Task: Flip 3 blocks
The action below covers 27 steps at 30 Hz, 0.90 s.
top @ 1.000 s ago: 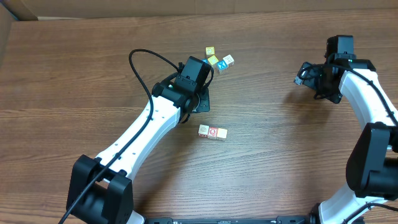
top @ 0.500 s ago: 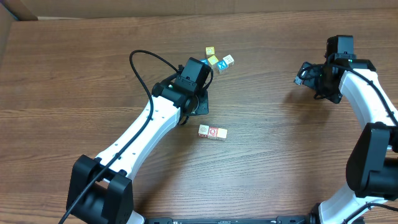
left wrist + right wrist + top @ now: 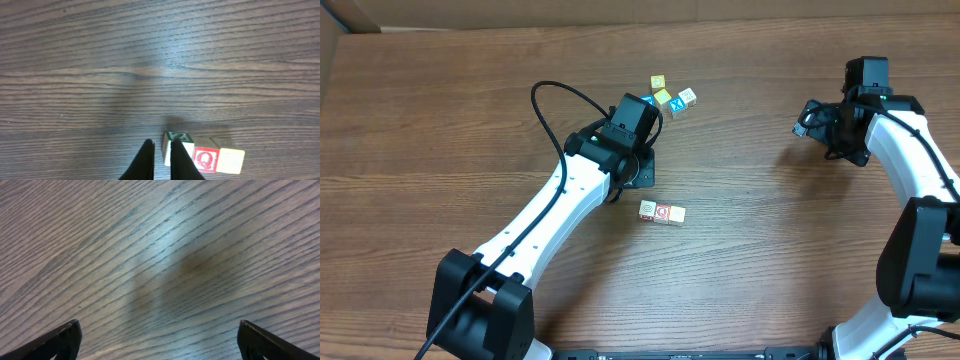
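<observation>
Stretched across the wooden table [image 3: 440, 120] with the left arm [image 3: 555, 205], ending just beside the row of blocks [image 3: 662, 213]; parked with the right arm [image 3: 910, 150] well apart from that row. Pinched shut on nothing at the left gripper [image 3: 161, 150], hanging next to the row's green-printed end block [image 3: 181, 137]; spread wide and empty at the right gripper [image 3: 159, 330], over bare wood. Looks like the approach to a flip, none under way. Next: part the fingers, take the end block, roll it onto another face without dragging the touching red-printed block [image 3: 205, 159] or the plain tan block [image 3: 230, 160] beyond. Leave alone the yellow and blue cubes [image 3: 672, 97] farther past the row.
</observation>
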Available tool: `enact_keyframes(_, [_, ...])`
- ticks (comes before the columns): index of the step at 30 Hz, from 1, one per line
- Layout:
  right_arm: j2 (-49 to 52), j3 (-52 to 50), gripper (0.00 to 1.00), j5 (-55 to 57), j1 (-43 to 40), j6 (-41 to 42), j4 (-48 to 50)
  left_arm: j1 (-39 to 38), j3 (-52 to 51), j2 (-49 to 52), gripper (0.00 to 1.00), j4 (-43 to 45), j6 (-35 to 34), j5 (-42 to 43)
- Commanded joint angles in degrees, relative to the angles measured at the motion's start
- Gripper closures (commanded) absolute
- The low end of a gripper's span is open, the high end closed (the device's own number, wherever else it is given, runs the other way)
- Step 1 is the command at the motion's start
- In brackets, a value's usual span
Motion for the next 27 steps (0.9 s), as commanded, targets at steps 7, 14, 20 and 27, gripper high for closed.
enact_keyframes(7, [-0.1, 0.5, 0.00, 0.2, 0.0, -0.2, 0.3, -0.4, 0.7, -0.2, 0.96, -1.7, 0.9, 1.2])
enact_keyframes(14, [-0.1, 0.5, 0.00, 0.2, 0.0, -0.2, 0.3, -0.4, 0.7, -0.2, 0.96, -2.0, 0.9, 1.2])
enact_keyframes(20, [-0.1, 0.5, 0.00, 0.2, 0.0, -0.2, 0.3, -0.4, 0.5, -0.1, 0.96, -3.3, 0.9, 1.0])
enact_keyframes(27, [-0.1, 0.5, 0.00, 0.1, 0.0, -0.2, 0.3, -0.4, -3.0, 0.9, 0.96, -1.8, 0.9, 0.8])
